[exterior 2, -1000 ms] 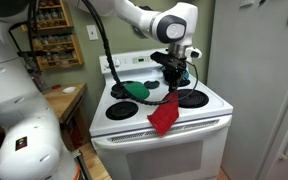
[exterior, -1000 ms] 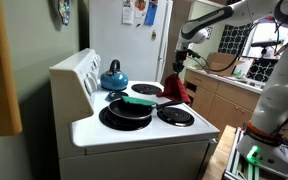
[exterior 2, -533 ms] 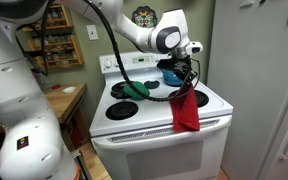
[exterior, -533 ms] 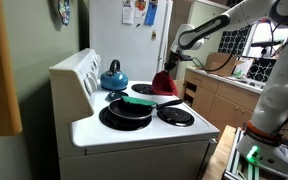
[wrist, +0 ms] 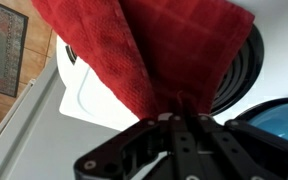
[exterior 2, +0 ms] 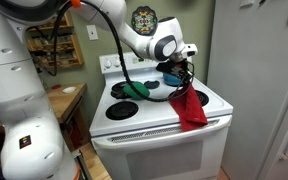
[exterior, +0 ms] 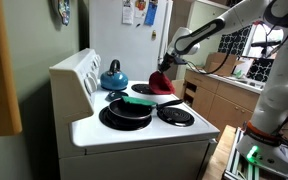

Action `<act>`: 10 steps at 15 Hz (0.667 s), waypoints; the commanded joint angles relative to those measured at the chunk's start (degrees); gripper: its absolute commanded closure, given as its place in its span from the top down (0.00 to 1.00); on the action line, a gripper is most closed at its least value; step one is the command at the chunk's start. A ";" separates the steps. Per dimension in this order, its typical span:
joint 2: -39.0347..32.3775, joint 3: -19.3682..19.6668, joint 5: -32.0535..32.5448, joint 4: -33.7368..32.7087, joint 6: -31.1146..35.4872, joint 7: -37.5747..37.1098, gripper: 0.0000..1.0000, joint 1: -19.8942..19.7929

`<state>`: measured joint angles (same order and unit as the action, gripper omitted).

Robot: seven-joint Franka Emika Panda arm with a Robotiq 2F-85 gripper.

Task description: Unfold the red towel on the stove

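Observation:
The red towel [exterior 2: 190, 107] hangs from my gripper [exterior 2: 182, 78] over the right side of the white stove [exterior 2: 144, 122], draped down toward the front right burner. In an exterior view the red towel [exterior: 162, 84] is bunched under my gripper [exterior: 167, 68] above the stove [exterior: 134, 130]. In the wrist view the red towel [wrist: 154, 45] fills the top of the picture and runs into my shut jaws [wrist: 181, 110], with a burner coil [wrist: 236, 75] behind it.
A black pan [exterior: 127, 110] with a green object [exterior: 139, 100] on it sits on a burner. A blue kettle [exterior: 113, 76] stands at the back; it also shows in an exterior view [exterior 2: 170, 75]. A fridge [exterior: 134, 40] stands behind, a wall [exterior 2: 259, 80] beside the stove.
My gripper has lifted the towel and carried it toward the back of the stove. The towel now hangs longer and more spread than a second ago.

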<state>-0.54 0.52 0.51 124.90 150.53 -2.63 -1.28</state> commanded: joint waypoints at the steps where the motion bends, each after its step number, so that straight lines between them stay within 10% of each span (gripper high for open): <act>1: -0.45 -0.84 -5.22 0.57 5.29 3.37 0.01 1.04; 3: -1.35 -0.98 -5.34 -0.14 6.95 3.93 0.02 1.21; 5: -1.99 -0.96 -5.29 -0.27 8.46 3.26 0.32 1.26; 10: -2.42 -1.56 -8.95 -0.29 9.22 5.15 0.68 1.49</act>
<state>-2.47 -0.54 -5.60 124.49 158.58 0.16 0.16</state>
